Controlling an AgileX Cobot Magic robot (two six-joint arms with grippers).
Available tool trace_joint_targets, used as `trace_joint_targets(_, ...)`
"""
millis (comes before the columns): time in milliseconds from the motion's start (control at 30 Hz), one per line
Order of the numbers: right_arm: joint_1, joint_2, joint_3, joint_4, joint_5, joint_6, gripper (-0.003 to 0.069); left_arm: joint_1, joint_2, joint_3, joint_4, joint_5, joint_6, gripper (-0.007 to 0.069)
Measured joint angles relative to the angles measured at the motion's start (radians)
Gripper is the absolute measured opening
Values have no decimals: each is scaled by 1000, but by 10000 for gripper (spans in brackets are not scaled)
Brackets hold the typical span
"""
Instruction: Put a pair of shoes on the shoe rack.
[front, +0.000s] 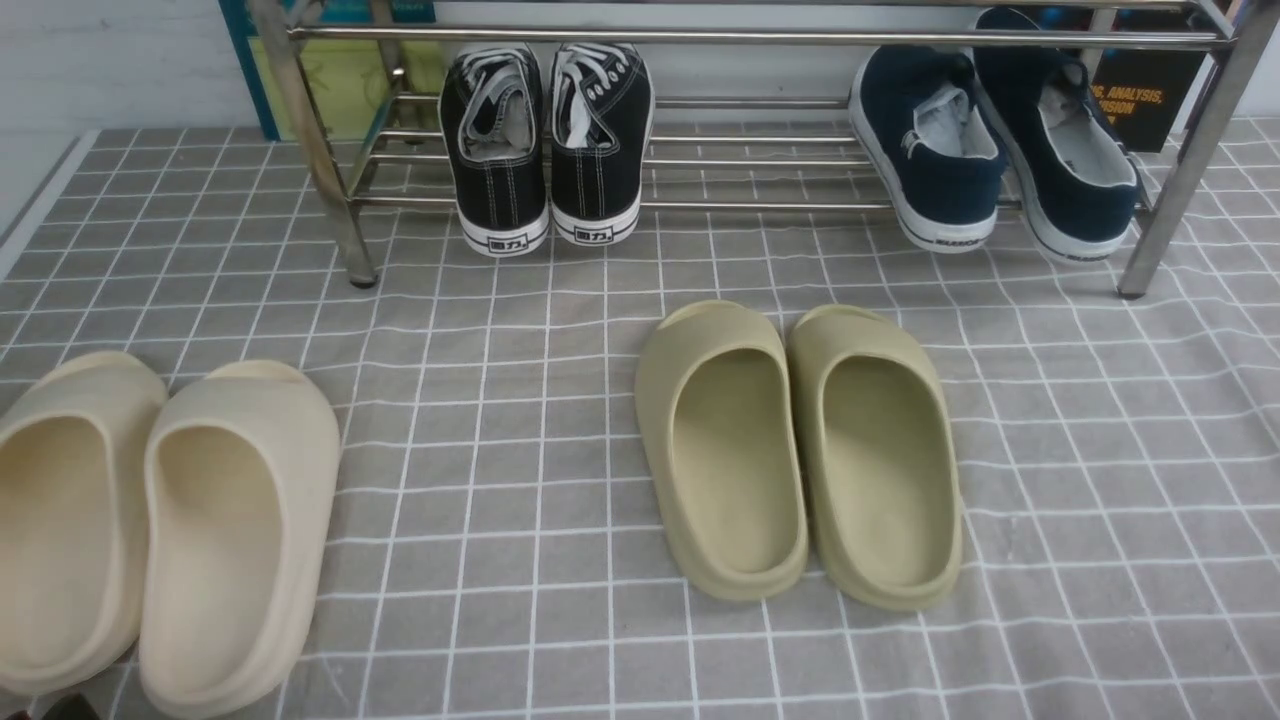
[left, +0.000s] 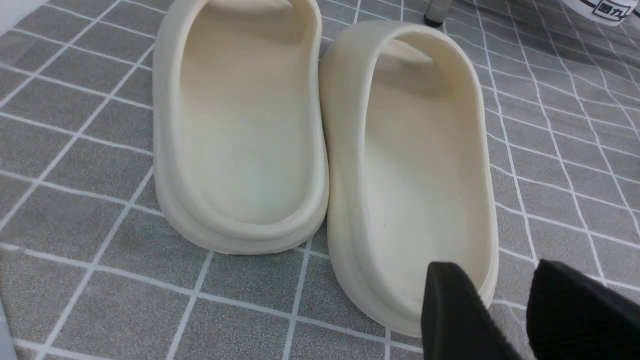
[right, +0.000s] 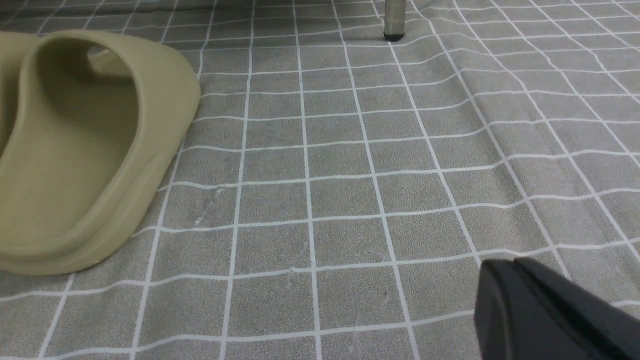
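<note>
Grey grid-patterned cloth (front: 560, 420) is covering the floor, and the shoe rack (front: 760, 38) is standing along its far edge. Both navy slip-on shoes (front: 995, 150) are already sitting on the rack's lower bars at the right end, heels hanging toward the camera, beside the black lace-up sneakers (front: 545, 140). They are looking light and soft — canvas uppers that would likely crumple under a pinch, with stiffer, grippier white rubber soles. The heel rim, or the sole edge, is probably offering the firmest hold. The left gripper (left: 525, 310) is hovering with fingers apart over the cream slides (left: 320, 130); the right gripper (right: 550, 310) is showing fingers pressed together on nothing, near the olive slides (front: 800, 450).
</note>
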Motion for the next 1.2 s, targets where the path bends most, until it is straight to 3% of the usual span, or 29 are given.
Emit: trace_joint_targets(1200, 0, 0, 0, 0, 1, 0, 15, 0, 0, 0, 0, 0, 0, 239)
